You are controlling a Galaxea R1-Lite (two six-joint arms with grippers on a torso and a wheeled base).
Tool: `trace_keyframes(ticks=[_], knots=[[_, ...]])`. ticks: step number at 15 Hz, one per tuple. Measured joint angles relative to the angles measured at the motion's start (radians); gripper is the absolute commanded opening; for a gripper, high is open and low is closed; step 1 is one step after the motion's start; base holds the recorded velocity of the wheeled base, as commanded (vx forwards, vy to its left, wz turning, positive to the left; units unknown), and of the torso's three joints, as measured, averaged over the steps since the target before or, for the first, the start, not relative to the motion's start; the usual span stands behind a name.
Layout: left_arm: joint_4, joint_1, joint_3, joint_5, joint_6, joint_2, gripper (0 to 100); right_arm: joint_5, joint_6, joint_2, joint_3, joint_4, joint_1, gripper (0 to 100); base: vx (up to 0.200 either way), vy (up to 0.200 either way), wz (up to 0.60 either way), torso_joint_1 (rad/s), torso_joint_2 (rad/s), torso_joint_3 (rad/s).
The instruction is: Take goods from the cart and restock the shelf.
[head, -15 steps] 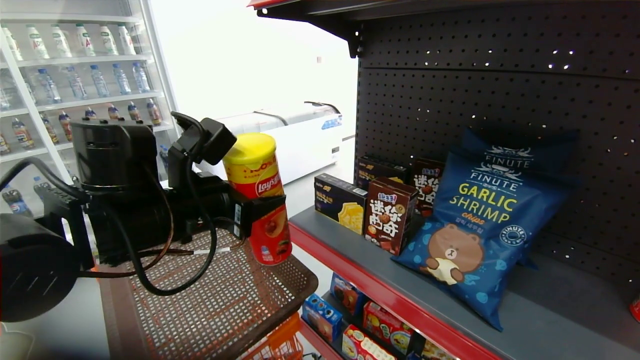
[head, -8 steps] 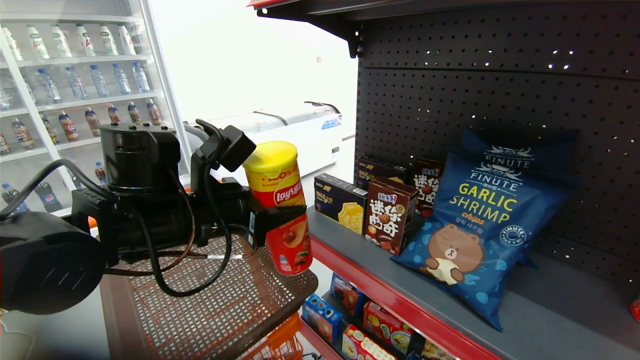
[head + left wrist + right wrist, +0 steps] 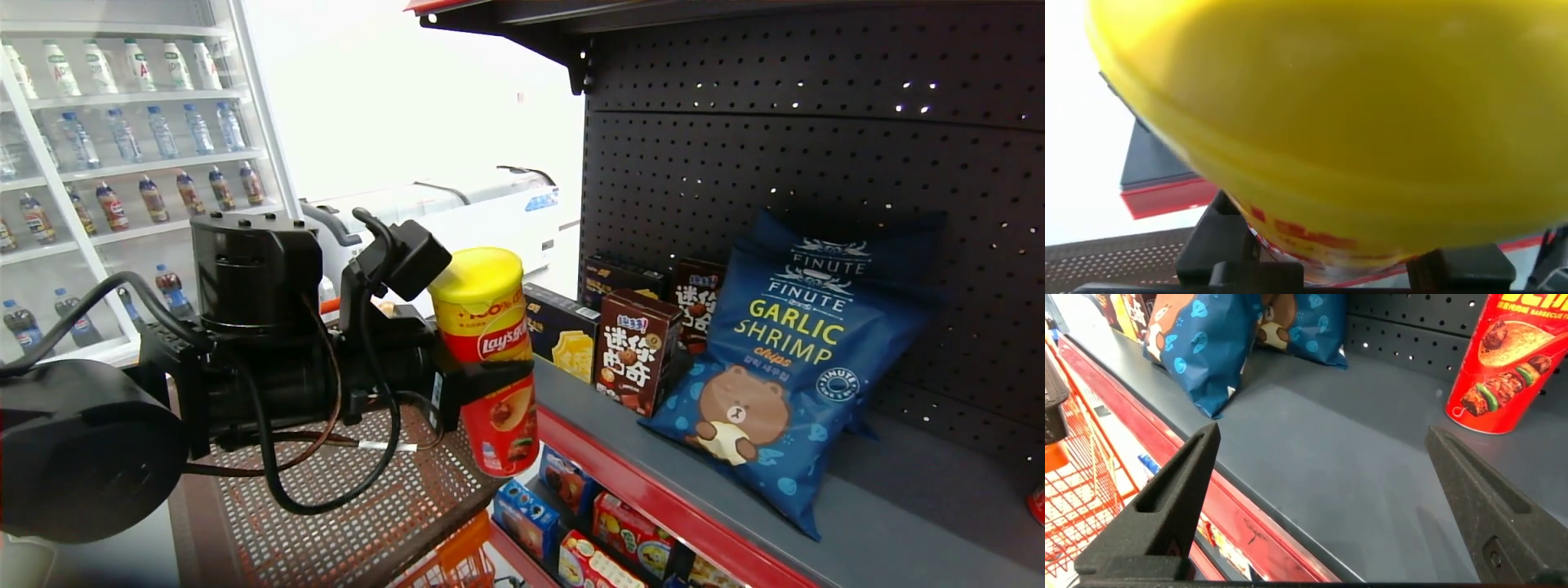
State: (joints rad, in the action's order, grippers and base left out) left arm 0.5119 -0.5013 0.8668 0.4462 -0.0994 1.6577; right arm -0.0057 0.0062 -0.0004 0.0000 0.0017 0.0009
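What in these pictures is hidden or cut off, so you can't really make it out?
- Left wrist view: the chip can is so close that its yellow lid hides most of the shelf.
- Head view: the chip can covers part of the black box.
- Right wrist view: the red tub has its top cut off by the edge.
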Motion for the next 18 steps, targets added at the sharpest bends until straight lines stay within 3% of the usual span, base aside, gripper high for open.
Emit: trace_keyframes(ticks=[4, 11, 18], knots=[[0.003, -0.042, 0.0, -0.001, 0.001, -0.002, 0, 0.0, 0.0, 0.0, 0.0, 0.0, 0.001, 100, 0.0, 0.0, 0.0, 0.0, 0.0, 0.0], [0.006, -0.05, -0.009, -0.002, 0.0, -0.008, 0, 0.0, 0.0, 0.0, 0.0, -0.001, 0.0, 100, 0.0, 0.0, -0.6, 0.002, 0.0, 0.005], [-0.005, -0.118, -0.031, -0.009, 0.0, -0.088, 0, 0.0, 0.0, 0.0, 0.0, 0.0, 0.0, 100, 0.0, 0.0, -0.6, 0.004, 0.0, 0.002]])
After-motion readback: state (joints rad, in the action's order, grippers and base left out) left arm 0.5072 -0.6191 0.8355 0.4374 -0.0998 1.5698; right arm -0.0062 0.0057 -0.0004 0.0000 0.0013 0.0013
